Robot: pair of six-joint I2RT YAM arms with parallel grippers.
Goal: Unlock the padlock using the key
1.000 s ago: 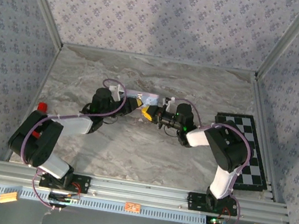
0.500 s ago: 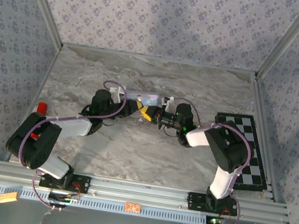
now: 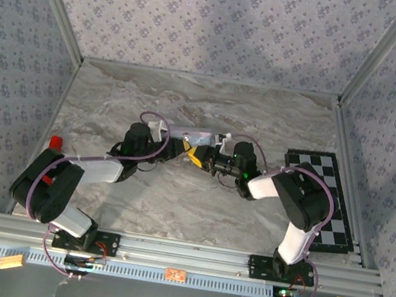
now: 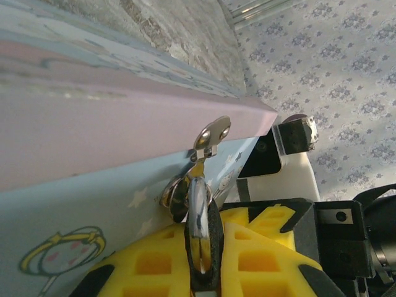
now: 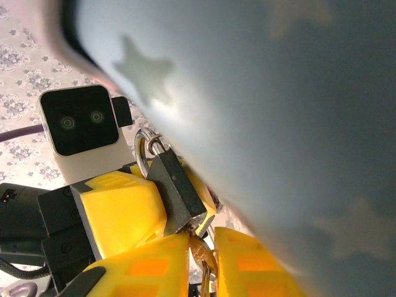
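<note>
opening around key (image 5: 203,266), r gripper (image 5: 201,244), padlock (image 5: 176,185) in l gripper (image 4: 203,253)

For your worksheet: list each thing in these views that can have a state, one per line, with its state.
Tin: lid shut, hasp closed.
Padlock: shackle closed, threaded through the hasp.
Key: tip at the padlock's base; whether it is turned cannot be told.
Left fingers: shut on the padlock.
Right fingers: opening around the key.
</note>
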